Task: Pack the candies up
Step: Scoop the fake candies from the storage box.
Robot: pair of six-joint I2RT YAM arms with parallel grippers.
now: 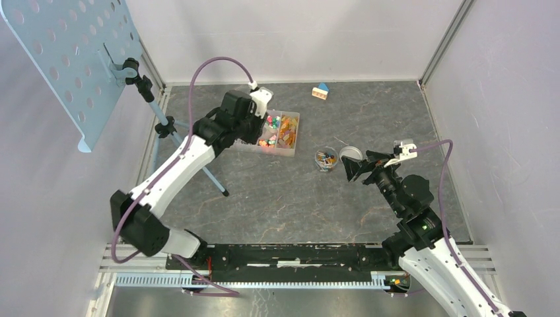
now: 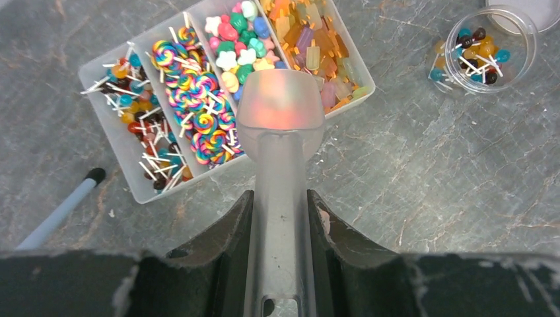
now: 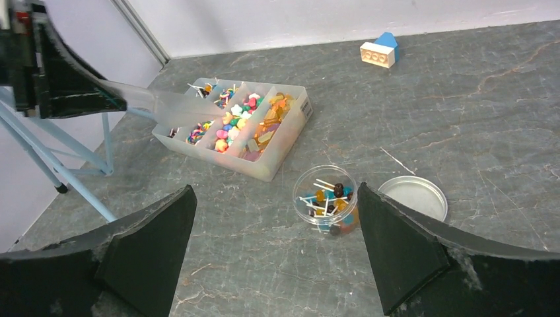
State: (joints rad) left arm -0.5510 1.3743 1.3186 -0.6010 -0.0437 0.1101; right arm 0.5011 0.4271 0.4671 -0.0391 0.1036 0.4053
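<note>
The left arm is being stretched forward and to the right from its base, with the wrist tipped down over the left end of the tray (image 1: 295, 135). The left gripper (image 2: 280, 212) is being held clamped on the handle of a translucent scoop (image 2: 280, 109). The scoop's long axis is being carried straight out from the jaws, and its bowl is being held at the far end over the tray's near wall, where the mixed-shape and gummy compartments meet. An orange-red tint is being shown through the bowl, and whether anything is lying in it cannot be told. The candies (image 2: 198, 115) are being held sorted in the tray's four side-by-side compartments, which are being run across the tray's long axis, with the lollipop sticks pointed every way. A few more are being held in a clear jar (image 3: 325, 201), set apart from the tray on its right, with a round lid (image 3: 413, 197) laid flat just beside it. The right arm is being folded at the elbow, its wrist aimed at the jar. The right gripper (image 3: 275, 198) is being held with its jaws spread wide, and the jar is being framed between them on the table beyond.
</note>
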